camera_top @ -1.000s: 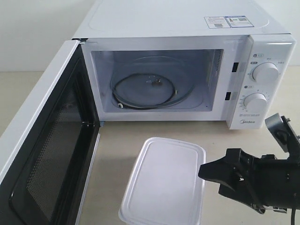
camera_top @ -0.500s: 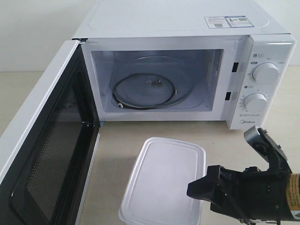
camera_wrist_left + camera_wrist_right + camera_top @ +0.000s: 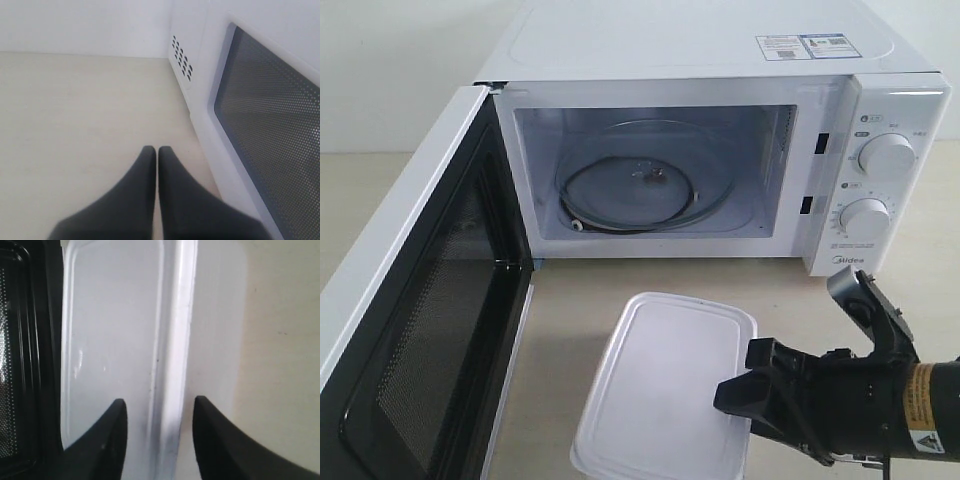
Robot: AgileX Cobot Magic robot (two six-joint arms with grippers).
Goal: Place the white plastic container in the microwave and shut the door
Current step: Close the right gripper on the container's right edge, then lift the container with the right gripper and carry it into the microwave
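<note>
The white plastic container (image 3: pixel 660 390) lies lidded on the table in front of the open microwave (image 3: pixel 720 50). The door (image 3: pixel 430 330) is swung wide to the left, mesh face inward. The glass turntable (image 3: pixel 640 190) has a coiled dark cable on it. My right gripper (image 3: pixel 735 395) reaches in from the right and is open. In the right wrist view one finger of the right gripper (image 3: pixel 159 405) is over the lid and the other beside the wall, straddling the container (image 3: pixel 115 330) at its rim (image 3: pixel 175 340). My left gripper (image 3: pixel 156 149) is shut and empty beside the door's outer face (image 3: pixel 272 125).
The open door's black inner frame (image 3: pixel 25 365) runs close along the container's far side. Two knobs (image 3: pixel 885 155) sit on the microwave's right panel. Bare beige table (image 3: pixel 75 110) lies to the left of the door.
My right gripper has slid left and its fingertips now straddle the container's right rim. The jaws look a little narrower. The door and microwave have not moved.
</note>
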